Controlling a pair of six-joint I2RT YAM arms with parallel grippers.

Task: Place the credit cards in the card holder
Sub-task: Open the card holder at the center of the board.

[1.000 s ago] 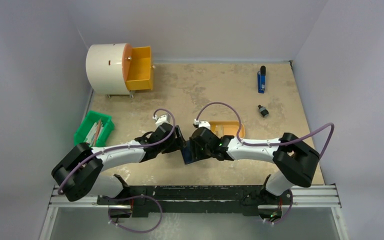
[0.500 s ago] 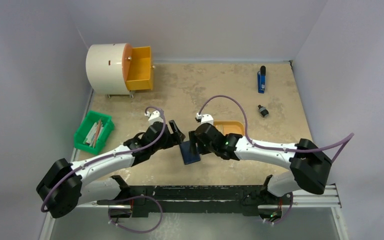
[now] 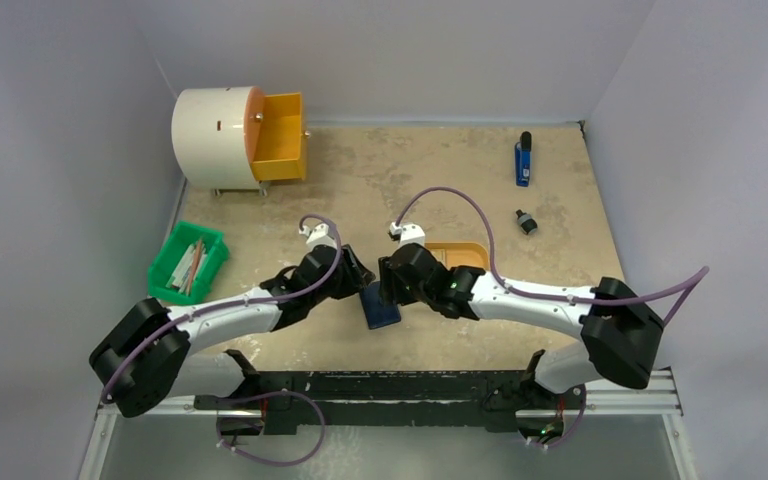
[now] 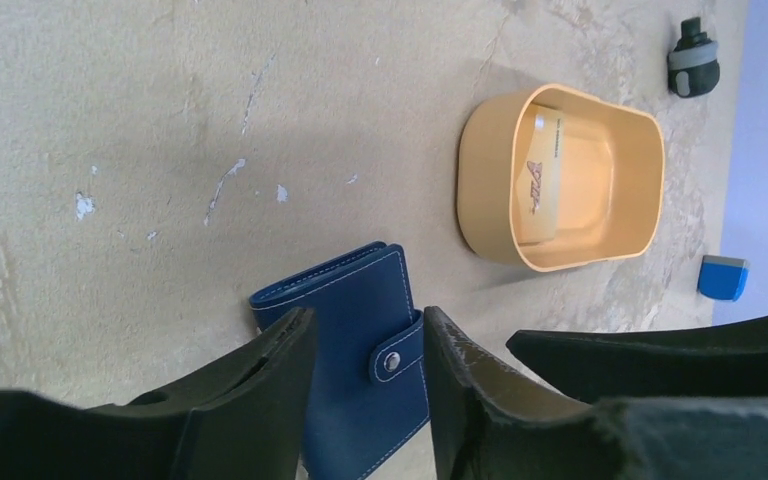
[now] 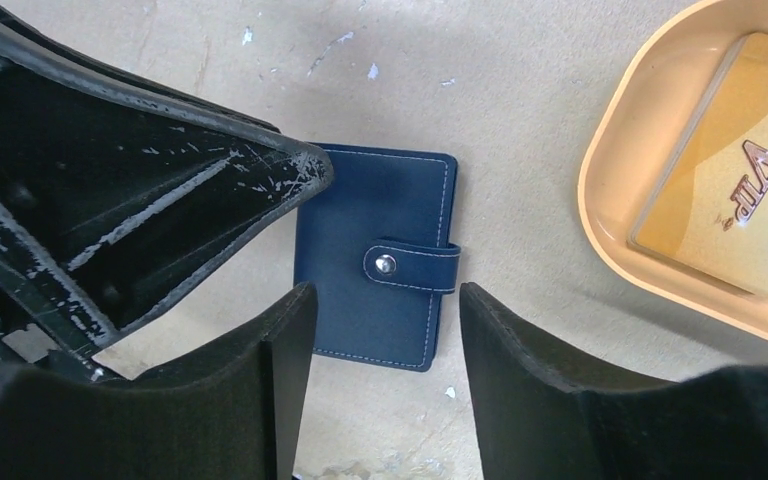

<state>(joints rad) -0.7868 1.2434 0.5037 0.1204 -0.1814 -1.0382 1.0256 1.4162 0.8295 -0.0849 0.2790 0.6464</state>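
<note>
The holder lies flat on the table, snapped shut, directly under the left jaws and the right jaws. Both are half open and empty. Its long axis runs away from the bases. The cards lie in the tray nearby, on the right arm's side.

Top camera looks down from behind over the whole table; both wrist cameras face down, close above the card holder
</note>
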